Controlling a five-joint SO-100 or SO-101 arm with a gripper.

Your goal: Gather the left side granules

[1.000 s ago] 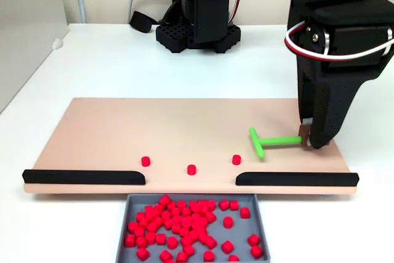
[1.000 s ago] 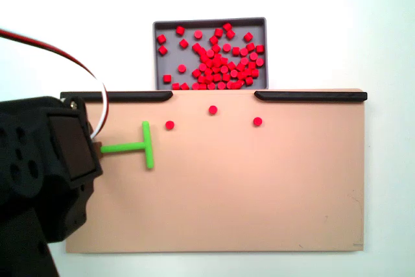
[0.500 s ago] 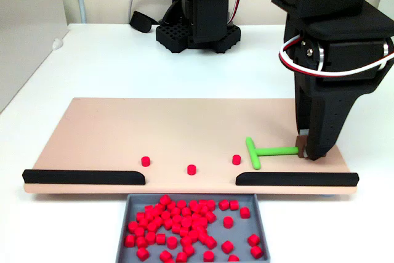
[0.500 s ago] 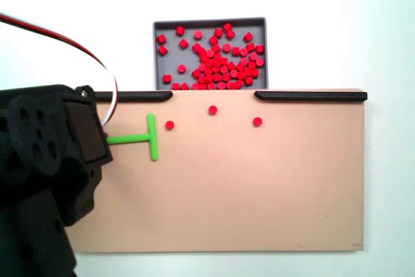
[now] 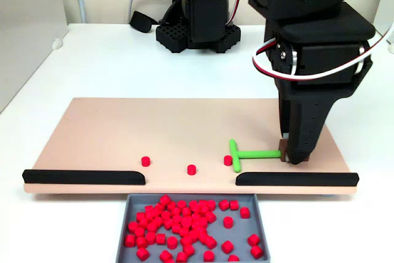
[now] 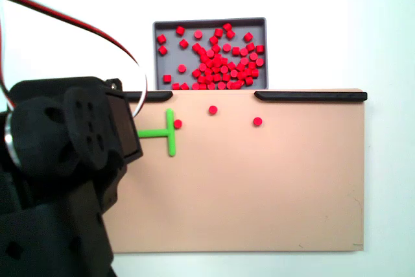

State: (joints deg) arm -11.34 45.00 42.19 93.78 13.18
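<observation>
On peach board, pincer grasping green pusher, crossbar touching one granule, tray below.

Pusher slides over and finally reaches the first pellet

In a fixed view the gripper sits further left and lower in the frame than a second ago, and the green pusher it carries has gone with it, so the crossbar that was well clear of the nearest granule now touches it. That pellet has been nudged a little to the left. The other fixed view agrees, mirrored: the arm now fills more of the left side, the green pusher sits further right and a bit higher, and its crossbar is up against the granule, which has shifted slightly right.
</observation>
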